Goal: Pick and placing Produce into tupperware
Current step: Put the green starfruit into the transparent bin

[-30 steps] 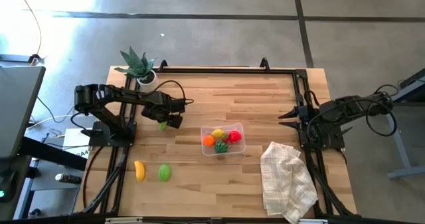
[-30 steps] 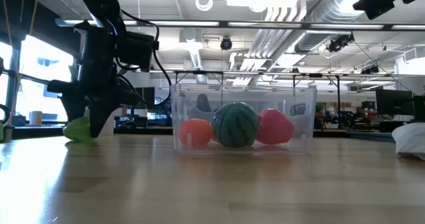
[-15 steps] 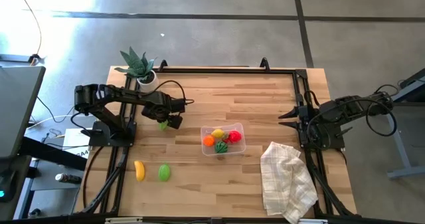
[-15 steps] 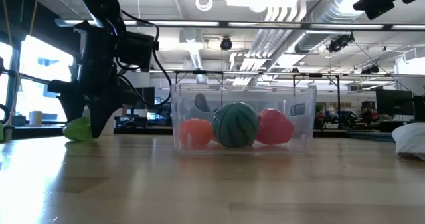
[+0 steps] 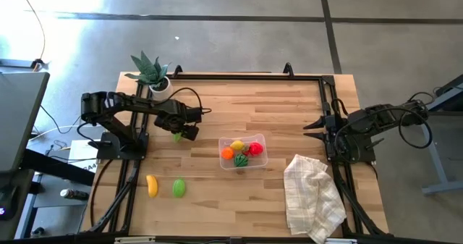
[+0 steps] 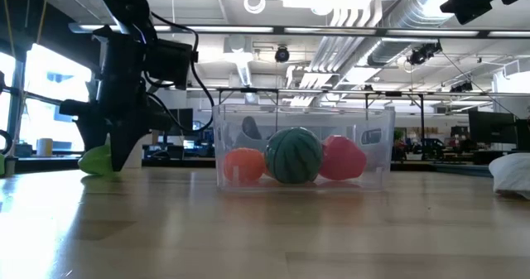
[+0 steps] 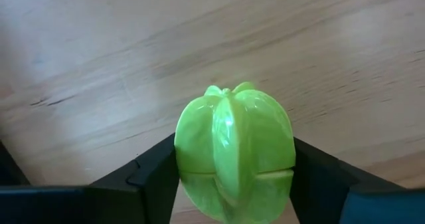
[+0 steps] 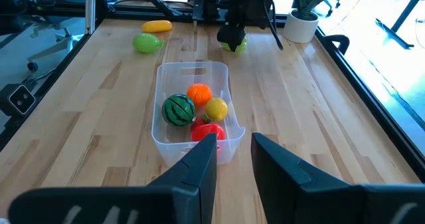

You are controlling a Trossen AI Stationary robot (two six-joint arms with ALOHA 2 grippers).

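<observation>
My left gripper (image 5: 177, 134) points down at a light green ribbed piece (image 7: 234, 151) on the wood left of the tupperware and is shut on it. The clear tupperware (image 5: 262, 139) stands mid-table and holds a striped watermelon (image 8: 178, 110), an orange (image 8: 198, 93), a lemon (image 8: 216, 108) and a red pepper (image 8: 209, 129). A banana (image 5: 152, 185) and another green piece (image 5: 179, 188) lie near the table's near left corner. My right gripper (image 8: 234, 151) waits nearly closed at the table's right edge. My left gripper pinches the green piece between its two fingers, one finger (image 7: 156, 174) on each of its opposite sides (image 7: 189, 154). The fingers come from above, pointing down. In the low view the piece's underside (image 6: 95, 170) sits on the table.
A spiky potted plant (image 5: 150, 72) stands at the far left corner, just behind the left arm. A white checked cloth (image 5: 312, 197) lies crumpled at the near right. Bare wood stretches between the left gripper and the tupperware. A dark frame rims the table.
</observation>
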